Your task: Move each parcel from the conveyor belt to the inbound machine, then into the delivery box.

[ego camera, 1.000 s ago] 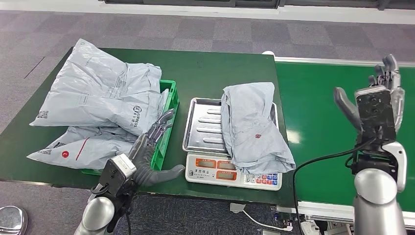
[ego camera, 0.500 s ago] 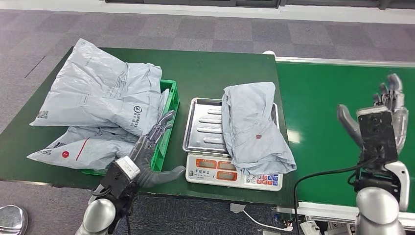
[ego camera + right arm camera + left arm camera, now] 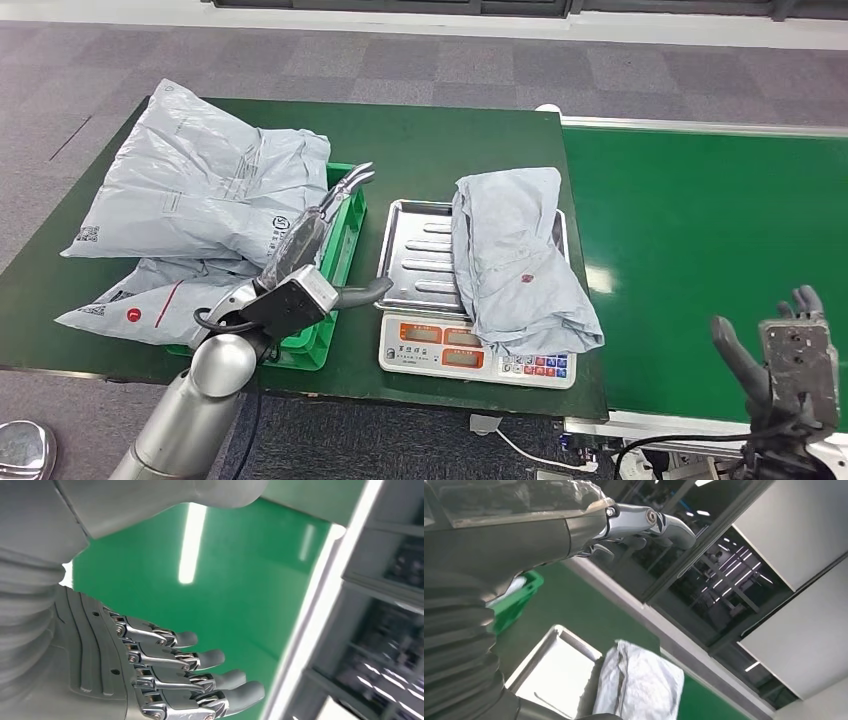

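Note:
A crumpled grey parcel [image 3: 518,262] lies on the steel tray of the inbound scale [image 3: 412,262]; the left wrist view shows the same parcel [image 3: 639,685] and tray [image 3: 549,665]. My left hand [image 3: 318,240] hovers with fingers stretched out, empty, over the green delivery box [image 3: 343,240], just left of the scale. The box holds several grey parcels [image 3: 205,200] piled high. My right hand [image 3: 785,350] is low at the near edge of the conveyor belt [image 3: 690,220], fingers spread and empty, as the right wrist view of that hand [image 3: 165,675] confirms.
The dark green table [image 3: 440,140] carries the box and the scale. The scale's display and keypad [image 3: 480,355] face the near edge. A black cable [image 3: 650,445] runs below the belt. Grey carpet lies beyond.
My left hand rose and moved forward from the table's near edge to above the box rim. My right hand dropped from mid-air over the belt down to its near edge.

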Robot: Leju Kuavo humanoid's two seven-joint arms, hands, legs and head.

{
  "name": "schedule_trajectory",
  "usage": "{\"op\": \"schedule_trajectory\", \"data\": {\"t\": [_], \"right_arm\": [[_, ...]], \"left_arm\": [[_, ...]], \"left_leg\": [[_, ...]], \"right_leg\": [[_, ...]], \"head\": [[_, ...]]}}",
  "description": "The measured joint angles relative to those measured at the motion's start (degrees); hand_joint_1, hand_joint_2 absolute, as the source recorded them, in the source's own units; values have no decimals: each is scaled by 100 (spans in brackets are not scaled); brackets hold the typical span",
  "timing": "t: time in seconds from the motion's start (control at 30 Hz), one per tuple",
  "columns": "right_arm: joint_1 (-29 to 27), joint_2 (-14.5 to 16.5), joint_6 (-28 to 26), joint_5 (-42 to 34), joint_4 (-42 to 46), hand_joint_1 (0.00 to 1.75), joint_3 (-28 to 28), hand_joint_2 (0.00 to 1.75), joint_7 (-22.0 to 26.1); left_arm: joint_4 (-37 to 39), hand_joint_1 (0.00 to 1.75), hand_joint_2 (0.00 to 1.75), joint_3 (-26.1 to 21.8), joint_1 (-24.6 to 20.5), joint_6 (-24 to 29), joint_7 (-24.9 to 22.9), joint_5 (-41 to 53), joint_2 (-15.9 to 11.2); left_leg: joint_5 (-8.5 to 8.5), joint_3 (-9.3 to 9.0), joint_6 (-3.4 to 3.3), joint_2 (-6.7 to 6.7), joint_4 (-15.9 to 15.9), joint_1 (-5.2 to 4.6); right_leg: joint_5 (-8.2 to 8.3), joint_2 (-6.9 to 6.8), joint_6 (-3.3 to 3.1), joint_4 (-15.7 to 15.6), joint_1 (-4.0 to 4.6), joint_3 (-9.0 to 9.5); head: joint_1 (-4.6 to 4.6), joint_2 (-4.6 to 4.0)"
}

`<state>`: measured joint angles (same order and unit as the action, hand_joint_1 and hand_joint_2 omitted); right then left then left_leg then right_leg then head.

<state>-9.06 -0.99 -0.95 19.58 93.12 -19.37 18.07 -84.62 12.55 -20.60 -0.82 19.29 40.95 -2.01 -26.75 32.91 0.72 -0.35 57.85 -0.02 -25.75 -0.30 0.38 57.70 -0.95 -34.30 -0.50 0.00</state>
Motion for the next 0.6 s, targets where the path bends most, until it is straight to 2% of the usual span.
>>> {"op": "schedule_trajectory", "data": {"t": [0.27, 0.43, 0.6], "right_arm": [[-230, 471, 541, 180, 141, 0, -271, 175, -20], [-250, 557, 767, 52, 136, 0, -296, 175, 48], [-251, 568, 1329, -144, 54, 0, -110, 175, 81]], "left_arm": [[649, 0, 175, 453, -747, 159, 19, 275, -106], [962, 0, 175, 654, -1080, 205, 14, 197, -128], [1397, 0, 175, 922, -1324, 445, 46, 268, -106]], "left_leg": [[0, 2, 0, 3, 0, 0], [0, 1, 0, 5, 0, 0], [0, 2, 0, 6, 0, 0]], "right_leg": [[0, 5, 0, 0, 0, -3], [0, 13, 0, 0, 0, -3], [0, 14, 0, 0, 0, -3]], "head": [[0, 0], [0, 0], [0, 0]]}}
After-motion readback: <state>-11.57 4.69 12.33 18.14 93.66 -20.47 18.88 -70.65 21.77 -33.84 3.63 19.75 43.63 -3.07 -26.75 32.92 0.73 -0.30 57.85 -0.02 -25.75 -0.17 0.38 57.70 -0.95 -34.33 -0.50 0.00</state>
